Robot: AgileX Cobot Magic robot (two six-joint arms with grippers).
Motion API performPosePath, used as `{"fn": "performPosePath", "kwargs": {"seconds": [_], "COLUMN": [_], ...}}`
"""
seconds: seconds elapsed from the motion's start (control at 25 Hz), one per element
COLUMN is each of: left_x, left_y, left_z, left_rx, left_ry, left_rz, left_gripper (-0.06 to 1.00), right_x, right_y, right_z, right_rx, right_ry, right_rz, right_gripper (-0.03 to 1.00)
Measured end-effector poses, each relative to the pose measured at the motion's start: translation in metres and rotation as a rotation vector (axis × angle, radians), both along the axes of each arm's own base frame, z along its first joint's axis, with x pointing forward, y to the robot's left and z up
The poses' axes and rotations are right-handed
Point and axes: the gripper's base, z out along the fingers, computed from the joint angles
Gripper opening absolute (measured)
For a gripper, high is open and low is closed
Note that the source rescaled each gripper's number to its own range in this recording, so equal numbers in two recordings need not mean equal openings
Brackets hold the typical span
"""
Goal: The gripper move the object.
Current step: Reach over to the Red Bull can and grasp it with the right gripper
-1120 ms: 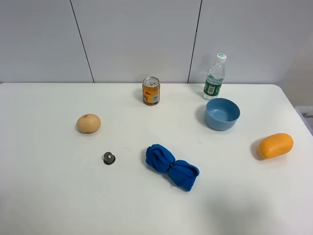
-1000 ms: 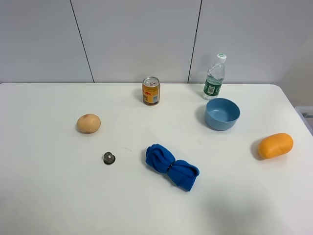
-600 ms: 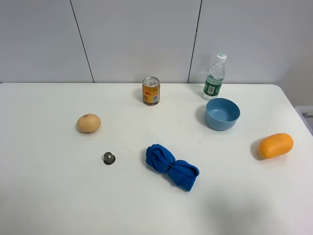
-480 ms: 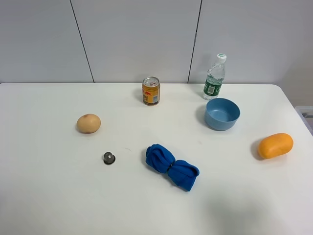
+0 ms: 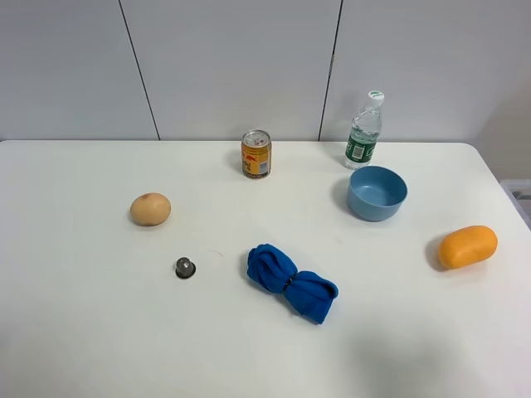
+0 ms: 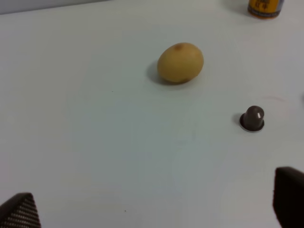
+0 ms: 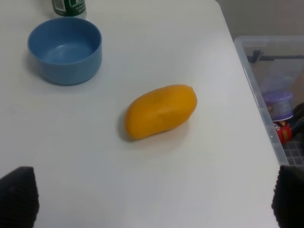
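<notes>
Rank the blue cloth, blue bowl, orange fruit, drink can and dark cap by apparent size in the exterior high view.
1. blue cloth
2. blue bowl
3. orange fruit, close behind the bowl
4. drink can, though it stands farthest back
5. dark cap

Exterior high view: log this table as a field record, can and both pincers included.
can: upright near the far edge, nothing touching it
bottle: upright, behind the blue bowl
blue cloth: bunched, mid-table
left pincer: open, empty, facing the tan round item
right pincer: open, empty, facing the orange fruit
</notes>
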Motion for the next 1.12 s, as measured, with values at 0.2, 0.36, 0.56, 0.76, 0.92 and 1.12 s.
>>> {"fn": "performPosePath", "kwargs": {"seconds": [0.2, 0.36, 0.56, 0.76, 0.92, 1.12], "left_x": [0.0, 0.0, 0.0, 0.0, 0.0, 0.0], "left_y": [0.0, 0.0, 0.0, 0.0, 0.0, 0.0], "left_z": [0.0, 0.0, 0.0, 0.0, 0.0, 0.0], "left_rx": [0.0, 0.0, 0.0, 0.0, 0.0, 0.0], "left_ry": [0.0, 0.0, 0.0, 0.0, 0.0, 0.0], "left_rz": [0.0, 0.0, 0.0, 0.0, 0.0, 0.0], "left_gripper": [1.0, 1.0, 1.0, 1.0, 1.0, 1.0], "right_x": [0.0, 0.0, 0.011, 0.057, 0.113, 0.194], "right_y": [0.001, 0.006, 0.011, 0.014, 0.018, 0.047], "right_z": [0.0, 0.0, 0.021, 0.058, 0.079, 0.087], "right_rx": [-0.013, -0.031, -0.01, 0.021, 0.014, -0.04], "right_ry": [0.002, 0.004, -0.01, 0.007, 0.004, 0.008], "right_rz": [0.032, 0.116, 0.178, 0.191, 0.215, 0.358], "right_gripper": [1.0, 1.0, 1.0, 1.0, 1.0, 1.0]}}
